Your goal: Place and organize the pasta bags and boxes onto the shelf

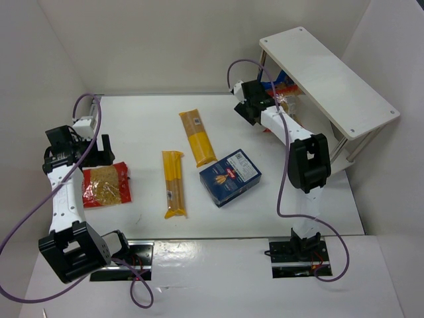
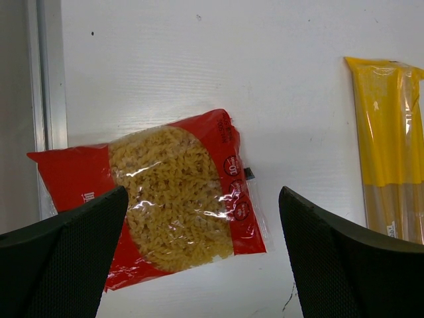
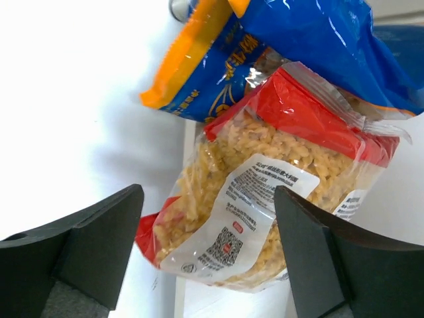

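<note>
While my left hand (image 2: pixel 203 199) hangs spread, the red-edged clear bag of yellow pasta (image 2: pixel 165 192) lies beneath, long axis left-right.

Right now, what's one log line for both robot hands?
left gripper: open, over red bag on table | right gripper: open, at second red bag beside blue bag | blue box: on table

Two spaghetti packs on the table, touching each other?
Apart. The top external view shows a strip of bare table between the far spaghetti pack and the near spaghetti pack.
</note>
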Robot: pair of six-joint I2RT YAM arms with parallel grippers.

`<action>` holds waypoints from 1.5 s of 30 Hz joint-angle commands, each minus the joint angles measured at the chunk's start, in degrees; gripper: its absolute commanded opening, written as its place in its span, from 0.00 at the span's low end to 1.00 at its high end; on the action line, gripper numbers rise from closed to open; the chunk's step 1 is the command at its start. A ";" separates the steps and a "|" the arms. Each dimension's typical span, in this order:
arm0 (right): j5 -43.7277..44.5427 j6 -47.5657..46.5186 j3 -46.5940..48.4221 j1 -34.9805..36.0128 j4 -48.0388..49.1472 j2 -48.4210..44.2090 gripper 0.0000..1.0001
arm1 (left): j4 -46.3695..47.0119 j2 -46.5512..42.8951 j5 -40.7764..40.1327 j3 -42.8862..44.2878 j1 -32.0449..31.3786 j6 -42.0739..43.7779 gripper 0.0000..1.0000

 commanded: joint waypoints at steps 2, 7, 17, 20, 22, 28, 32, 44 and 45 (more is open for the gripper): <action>-4.91 0.87 0.30 0.44 -2.64 -4.33 0.82 | 0.32 -1.70 1.56 -0.17 0.46 -0.48 1.00; -8.25 0.34 -1.64 0.44 -2.64 -4.33 0.36 | 0.32 -1.70 1.56 -0.17 0.46 -0.48 1.00; -8.78 0.34 -2.87 -0.78 -2.64 -2.58 0.00 | 0.32 -1.70 1.56 -0.17 0.46 -0.48 1.00; -8.78 0.34 -2.87 -1.92 -2.64 -1.53 0.00 | 0.32 -1.70 1.56 -0.17 0.98 -0.48 1.00; -8.17 0.34 -2.87 -1.93 -2.64 -0.83 0.00 | 0.32 -1.70 1.56 -0.17 0.99 -0.48 1.00; -7.55 0.34 -2.87 -3.77 -3.16 0.94 0.00 | 0.32 -1.70 1.56 -0.17 0.99 -0.48 1.00; -7.55 0.34 -2.87 -4.48 -3.17 2.16 0.00 | 0.32 -1.70 1.56 -0.17 0.99 -0.48 1.00; -2.10 -0.72 -2.26 -7.91 -0.80 2.17 0.00 | 0.32 -1.70 1.56 -0.17 0.99 -0.48 1.00; -1.57 -0.72 -2.26 -8.52 -0.80 2.17 0.00 | 0.32 -1.70 1.56 -0.17 0.99 -0.48 1.00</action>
